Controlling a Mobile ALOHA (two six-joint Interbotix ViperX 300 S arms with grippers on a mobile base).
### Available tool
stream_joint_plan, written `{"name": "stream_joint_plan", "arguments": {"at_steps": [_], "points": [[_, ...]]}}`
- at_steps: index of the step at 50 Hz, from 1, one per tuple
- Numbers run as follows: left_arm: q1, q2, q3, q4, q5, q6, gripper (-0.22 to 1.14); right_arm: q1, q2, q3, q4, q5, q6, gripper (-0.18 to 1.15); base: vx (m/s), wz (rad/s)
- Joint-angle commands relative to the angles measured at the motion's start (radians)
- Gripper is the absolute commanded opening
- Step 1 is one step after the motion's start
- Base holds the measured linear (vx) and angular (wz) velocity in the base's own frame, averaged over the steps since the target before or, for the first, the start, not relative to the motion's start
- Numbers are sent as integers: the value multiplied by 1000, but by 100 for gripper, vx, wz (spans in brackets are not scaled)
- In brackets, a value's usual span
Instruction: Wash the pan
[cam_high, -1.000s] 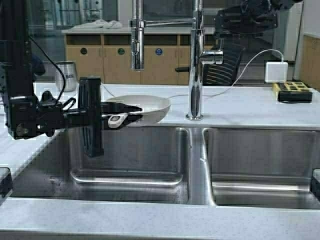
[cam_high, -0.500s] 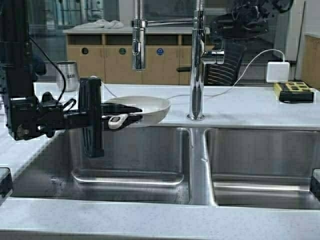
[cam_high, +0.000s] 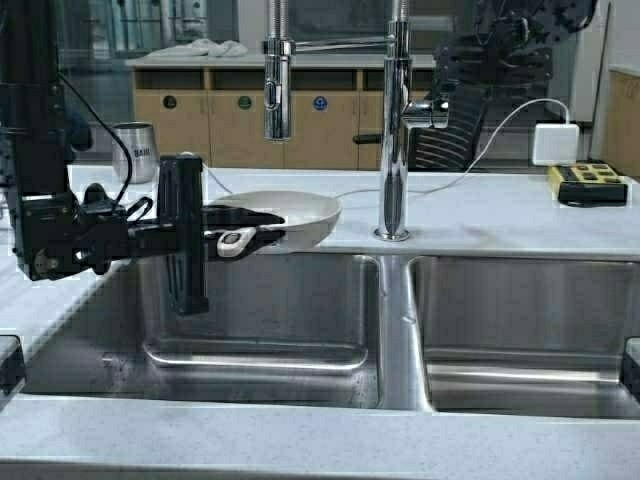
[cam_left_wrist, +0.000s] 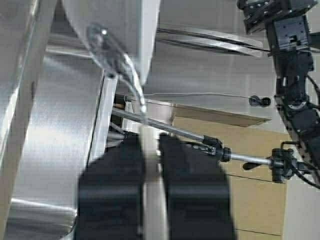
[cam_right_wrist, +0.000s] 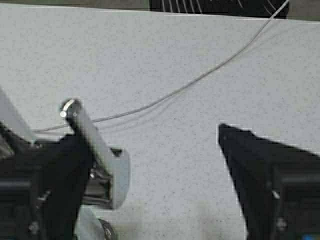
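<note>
The white pan (cam_high: 295, 212) is held level over the back rim of the left sink basin (cam_high: 260, 310). My left gripper (cam_high: 248, 234) is shut on its short pale handle (cam_high: 234, 240). In the left wrist view the handle (cam_left_wrist: 151, 200) runs between my two black fingers (cam_left_wrist: 112, 195). My right gripper (cam_high: 470, 60) is raised beside the tall faucet (cam_high: 392, 150), by its side lever (cam_high: 430, 112). In the right wrist view it (cam_right_wrist: 160, 170) is open, with the lever (cam_right_wrist: 87, 132) against the inner side of one finger (cam_right_wrist: 50, 185).
A pull-down sprayer head (cam_high: 275, 90) hangs above the pan. A steel tumbler (cam_high: 133, 152) stands on the counter at the back left. A white power adapter (cam_high: 555, 143) with its cable and a yellow-black box (cam_high: 590, 183) lie at the back right. The right basin (cam_high: 520, 320) lies beside.
My right arm has shifted a little down by the faucet lever. The left gripper and the pan have stayed where they were.
</note>
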Motion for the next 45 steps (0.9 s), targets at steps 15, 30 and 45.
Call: {"name": "stream_joint_plan", "arguments": {"at_steps": [15, 30, 45], "points": [[-3, -12, -11, 3, -20, 11, 2, -92, -54, 17, 86, -15, 94, 101, 0, 0], [-3, -9, -12, 5, -20, 11, 2, -74, -207, 140, 44, -160, 95, 101, 0, 0], [-3, 9, -44, 2, -20, 12, 2, -80, -236, 261, 60, -212, 103, 70, 0, 0]]}}
